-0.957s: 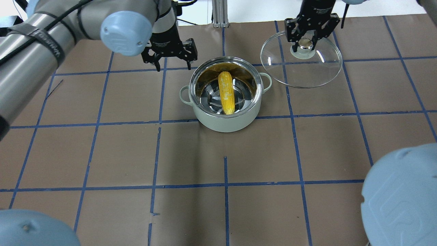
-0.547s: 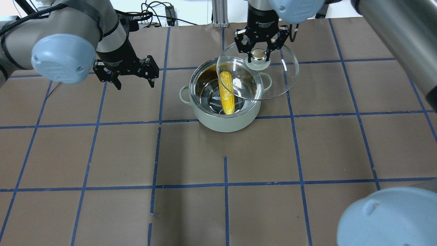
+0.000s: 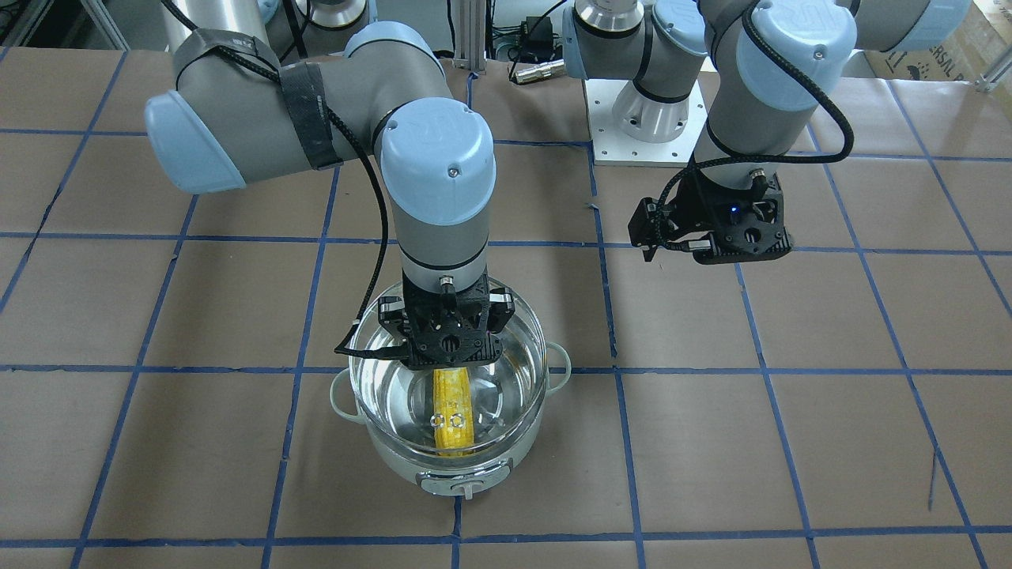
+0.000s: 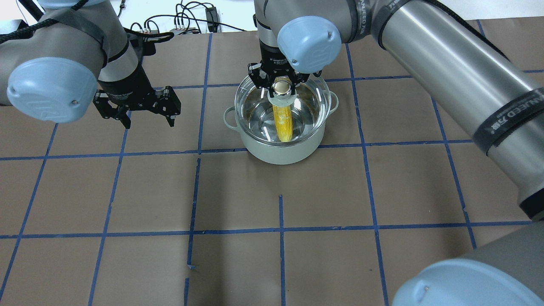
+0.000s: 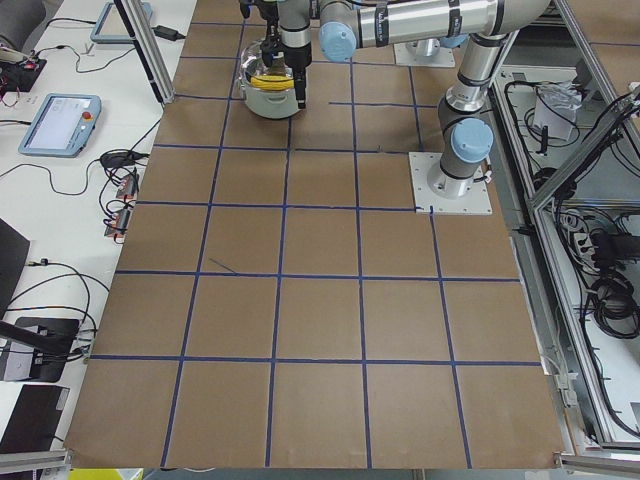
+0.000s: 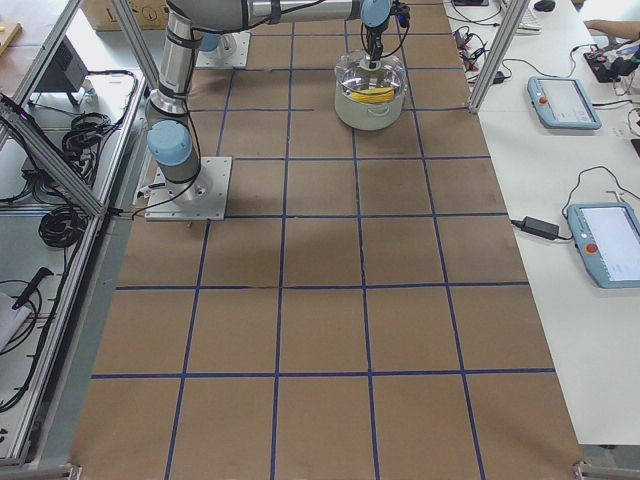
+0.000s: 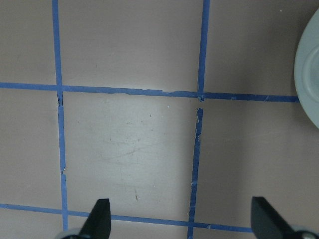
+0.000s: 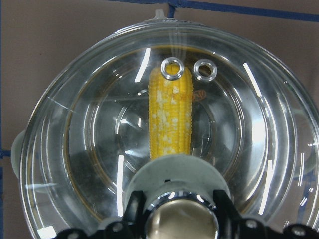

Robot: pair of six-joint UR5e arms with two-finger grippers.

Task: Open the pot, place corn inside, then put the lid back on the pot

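Entry: lid (image 4: 308,108), which I carried from right of the pot (image 4: 280,152) to over its rim; left gripper (image 4: 149,124) withdrawn leftward.

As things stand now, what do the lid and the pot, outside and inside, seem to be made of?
The lid: clear glass, probably; the corn shows through it, with bright glints. The pot outside: pale, smooth coating, enamel or plastic, unclear which. Inside: polished metal, likely steel; mirror-like reflections.

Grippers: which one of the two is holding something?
The right gripper, above the pot, is shut on the lid; the left gripper hangs open and empty over the table.
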